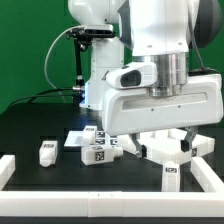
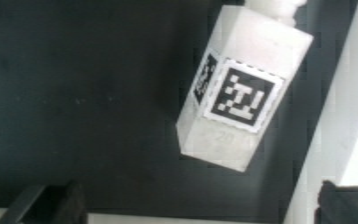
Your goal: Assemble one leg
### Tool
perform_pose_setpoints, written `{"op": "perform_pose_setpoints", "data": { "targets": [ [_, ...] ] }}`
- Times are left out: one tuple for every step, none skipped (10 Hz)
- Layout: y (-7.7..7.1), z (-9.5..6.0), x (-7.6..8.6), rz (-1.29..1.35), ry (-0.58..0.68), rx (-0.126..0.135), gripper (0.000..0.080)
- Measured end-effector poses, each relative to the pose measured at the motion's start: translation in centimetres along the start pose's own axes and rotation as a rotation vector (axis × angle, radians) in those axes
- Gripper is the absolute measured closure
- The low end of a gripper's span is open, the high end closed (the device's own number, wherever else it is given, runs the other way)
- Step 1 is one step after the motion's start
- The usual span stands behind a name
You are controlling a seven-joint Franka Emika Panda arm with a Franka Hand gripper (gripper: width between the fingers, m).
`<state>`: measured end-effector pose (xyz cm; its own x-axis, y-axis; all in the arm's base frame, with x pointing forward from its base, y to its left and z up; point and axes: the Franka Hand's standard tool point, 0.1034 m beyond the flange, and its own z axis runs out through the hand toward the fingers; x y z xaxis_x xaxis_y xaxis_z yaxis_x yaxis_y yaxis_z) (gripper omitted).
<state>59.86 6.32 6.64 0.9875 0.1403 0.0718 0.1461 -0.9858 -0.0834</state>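
Wrist view: leg (image 2: pixel 242 95) on dark table (image 2: pixel 69 100)

- The leg (image 2: pixel 243 95) is white, with a black-and-white square tag on one face.
- The table (image 2: pixel 87 90) under it is black.
- My gripper (image 2: pixel 194 208) has black fingers (image 2: pixel 43 205).
- My arm (image 1: pixel 160 40) is white; the backdrop (image 1: pixel 30 50) is green.

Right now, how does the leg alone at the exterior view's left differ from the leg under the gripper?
The lone leg sits by itself, far from the open gripper; the other leg lies just below it. The lone leg is absent from the wrist view; the other leg fills much of it. Both are white blocks with black-and-white tags.
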Motion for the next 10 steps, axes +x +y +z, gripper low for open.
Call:
{"op": "perform_pose_setpoints", "data": {
  "targets": [
    [0.0, 0.0, 0.0, 0.000, -0.001, 0.000, 0.0150],
    [-0.2, 0.3, -0.1, 0.024, -0.005, 0.001, 0.0150],
    [-0.7, 1.7, -0.2, 0.080, -0.015, 0.003, 0.0150],
    [-0.8, 3.1, -0.2, 0.099, -0.018, 0.005, 0.0150],
    [-1.0, 4.0, -0.2, 0.104, -0.009, 0.004, 0.0150],
    [-1.3, 4.9, -0.3, 0.118, -0.001, 0.004, 0.0150],
    [-1.5, 5.6, -0.5, 0.109, 0.006, 0.004, 0.0150],
    [-1.0, 5.9, -0.6, 0.097, 0.025, -0.001, 0.0150],
    [-1.2, 6.1, -0.8, 0.074, 0.062, -0.006, 0.0150],
    [-1.2, 6.2, -1.0, 0.074, 0.057, -0.005, 0.0150]
  ]
}}
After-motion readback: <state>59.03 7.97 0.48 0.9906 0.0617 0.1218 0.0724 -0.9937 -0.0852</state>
